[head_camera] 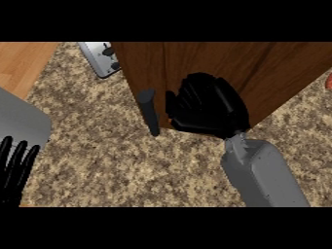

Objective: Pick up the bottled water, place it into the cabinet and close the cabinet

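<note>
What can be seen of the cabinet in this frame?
The cabinet shows as a broad panel of dark brown wood grain filling the view's upper right, standing on the speckled counter. A slim dark handle runs down its left edge. The right hand lies against the panel's lower part, beside the handle. Whether the door is fully shut cannot be told. No bottle is visible.
</note>
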